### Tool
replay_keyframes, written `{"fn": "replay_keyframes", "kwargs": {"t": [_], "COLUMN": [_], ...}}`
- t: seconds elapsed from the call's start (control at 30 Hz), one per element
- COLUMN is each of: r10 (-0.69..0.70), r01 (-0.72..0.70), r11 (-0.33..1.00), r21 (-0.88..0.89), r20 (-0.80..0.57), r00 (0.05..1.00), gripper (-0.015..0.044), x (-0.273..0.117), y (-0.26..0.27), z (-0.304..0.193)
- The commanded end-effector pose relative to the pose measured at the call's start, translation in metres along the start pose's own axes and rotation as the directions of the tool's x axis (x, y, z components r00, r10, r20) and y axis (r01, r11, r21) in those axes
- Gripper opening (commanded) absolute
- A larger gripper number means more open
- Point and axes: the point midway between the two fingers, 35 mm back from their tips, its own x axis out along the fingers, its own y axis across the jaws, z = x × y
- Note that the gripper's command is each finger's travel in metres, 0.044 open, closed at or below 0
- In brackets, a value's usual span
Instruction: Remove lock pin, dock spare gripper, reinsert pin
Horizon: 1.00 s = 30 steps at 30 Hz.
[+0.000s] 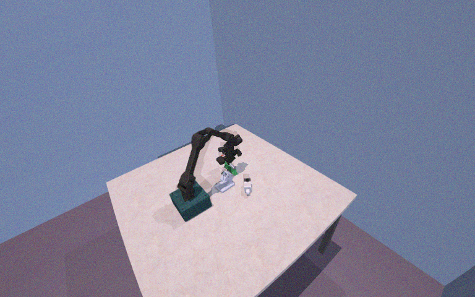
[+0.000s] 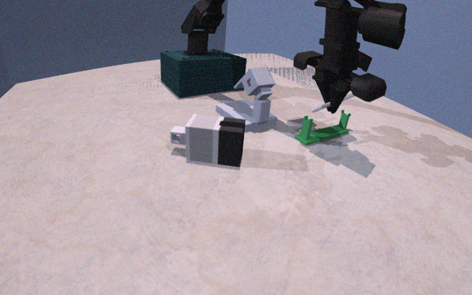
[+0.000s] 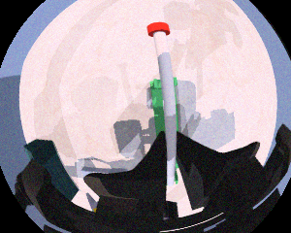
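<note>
My gripper (image 2: 332, 109) (image 3: 168, 138) is shut on the lock pin (image 2: 320, 107) (image 3: 166, 78), a pale rod with a red head. It holds the pin just above the green cradle (image 2: 326, 133) (image 3: 158, 104), clear of its two uprights. The pale grey mount (image 2: 262, 109) (image 1: 225, 182) stands beside the cradle, and its tilted socket (image 2: 259, 81) has no pin through it. The spare gripper (image 2: 201, 140) (image 1: 247, 185), a white and black block with a holed spigot (image 2: 181, 136), lies on the table in front of the mount.
The teal base block (image 2: 198, 76) (image 1: 191, 202) under the arm stands behind the mount. The pale table (image 1: 203, 250) carries everything, with its far corner beyond the gripper in the top view. Walls rise past the table edges.
</note>
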Motion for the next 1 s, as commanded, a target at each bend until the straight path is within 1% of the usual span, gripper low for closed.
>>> {"fn": "replay_keyframes", "kwargs": {"t": [0.0, 0.2, 0.33, 0.97], "r10": [-0.007, -0.008, -0.008, -0.018], "r01": [0.007, 0.008, 0.008, 0.018], "r11": [1.0, 1.0, 1.0, 1.0], "r21": [-0.004, -0.003, -0.003, -0.005], "r20": [0.001, 0.0, 0.0, 0.002], "r00": [1.0, 1.0, 1.0, 1.0], "gripper": [0.0, 0.0, 0.0, 0.0], "x": [-0.011, -0.021, -0.022, 0.003], "y": [-0.002, -0.002, -0.002, -0.003], "z": [-0.012, -0.028, -0.03, -0.035]}}
